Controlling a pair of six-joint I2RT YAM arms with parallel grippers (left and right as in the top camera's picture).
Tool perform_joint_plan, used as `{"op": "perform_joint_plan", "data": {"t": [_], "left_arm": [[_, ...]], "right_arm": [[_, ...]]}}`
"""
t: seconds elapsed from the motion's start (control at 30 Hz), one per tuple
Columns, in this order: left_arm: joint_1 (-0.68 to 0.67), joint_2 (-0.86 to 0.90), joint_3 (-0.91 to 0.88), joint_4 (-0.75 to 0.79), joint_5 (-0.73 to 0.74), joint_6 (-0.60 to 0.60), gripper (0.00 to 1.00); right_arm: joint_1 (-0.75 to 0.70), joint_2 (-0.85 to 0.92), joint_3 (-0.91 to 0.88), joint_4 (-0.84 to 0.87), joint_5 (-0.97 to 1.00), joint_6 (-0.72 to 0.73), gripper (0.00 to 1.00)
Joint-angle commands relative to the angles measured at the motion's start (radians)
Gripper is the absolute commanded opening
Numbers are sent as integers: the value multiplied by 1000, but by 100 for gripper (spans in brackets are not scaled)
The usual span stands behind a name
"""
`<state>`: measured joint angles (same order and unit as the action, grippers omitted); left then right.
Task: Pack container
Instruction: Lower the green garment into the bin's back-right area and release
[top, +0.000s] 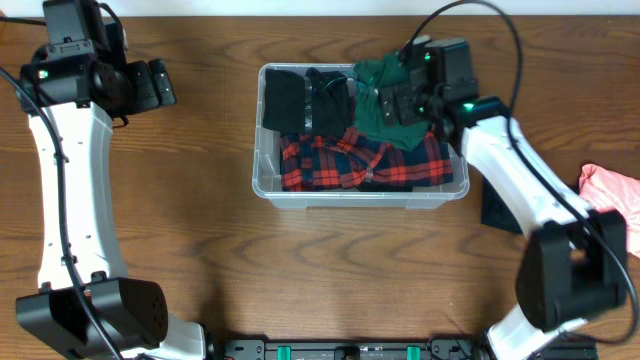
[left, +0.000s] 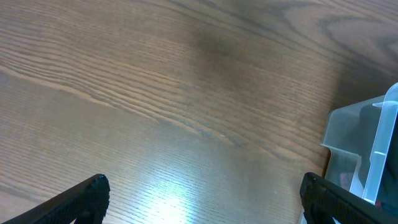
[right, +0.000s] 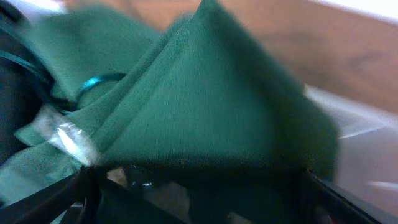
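The container (top: 262, 185) is a clear plastic bin at the table's middle. It holds a red plaid garment (top: 340, 160), black garments (top: 300, 100) and a green garment (top: 385, 110) heaped at its back right corner. My right gripper (top: 398, 100) is over that green garment. In the right wrist view its fingers (right: 196, 193) are spread wide with the green garment (right: 205, 99) lying between and ahead of them. My left gripper (top: 160, 85) is open and empty over bare table left of the bin; its wrist view (left: 202, 199) shows the bin's corner (left: 367, 143) at the right.
A pink cloth (top: 612, 190) lies at the right table edge. A dark flat thing (top: 495, 210) lies on the table under the right arm. The clear bin wall (right: 367, 155) shows right of the green garment.
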<state>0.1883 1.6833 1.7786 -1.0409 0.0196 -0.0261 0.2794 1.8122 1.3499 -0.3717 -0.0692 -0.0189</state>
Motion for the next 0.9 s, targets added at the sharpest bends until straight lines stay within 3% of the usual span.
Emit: {"op": "perform_joint_plan", "data": {"t": [0.0, 0.23, 0.4, 0.63, 0.87], "left_arm": [[3, -5, 12, -3, -2, -2, 98], [3, -5, 12, -3, -2, -2, 98], [3, -5, 12, -3, -2, -2, 98], [3, -5, 12, -3, -2, -2, 98], [3, -5, 12, -3, -2, -2, 98]], "right_arm": [[24, 77, 11, -5, 8, 13, 99], [52, 225, 11, -28, 9, 50, 99], [55, 219, 12, -17, 9, 67, 99], [55, 119, 24, -54, 9, 66, 99], [31, -87, 89, -193, 13, 105, 99]]}}
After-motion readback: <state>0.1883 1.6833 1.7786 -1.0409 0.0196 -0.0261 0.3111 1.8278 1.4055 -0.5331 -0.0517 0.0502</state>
